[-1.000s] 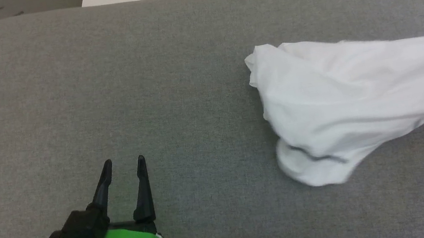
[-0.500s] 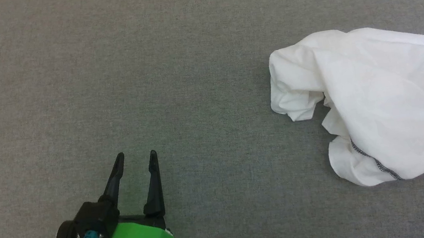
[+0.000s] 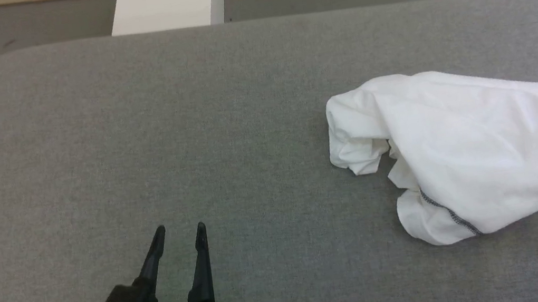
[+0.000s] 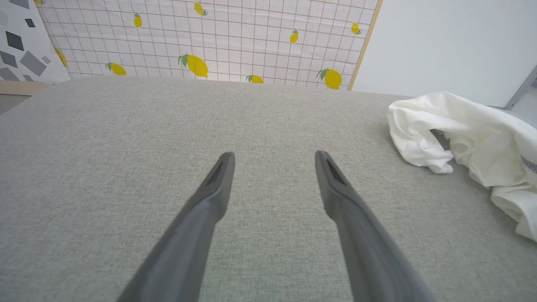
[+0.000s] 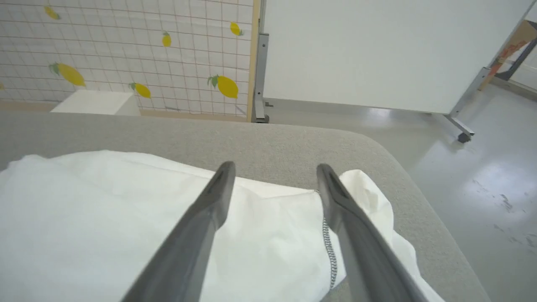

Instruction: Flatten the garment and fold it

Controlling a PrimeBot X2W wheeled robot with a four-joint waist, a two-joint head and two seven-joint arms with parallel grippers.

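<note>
Garment (image 3: 461,154) heaped at 3 o'clock on tabletop (image 3: 139,138); right fingers (image 5: 212,205) just let go, now spread above it; left fingers (image 4: 214,193) spread, idle at 7; needs regrasp to flatten

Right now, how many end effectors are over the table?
2. The left end effector hangs open over bare table at lower left; the right end effector is open above the white shirt.

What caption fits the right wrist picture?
The right gripper, jaws open, over the crumpled garment on a grey table.
</note>
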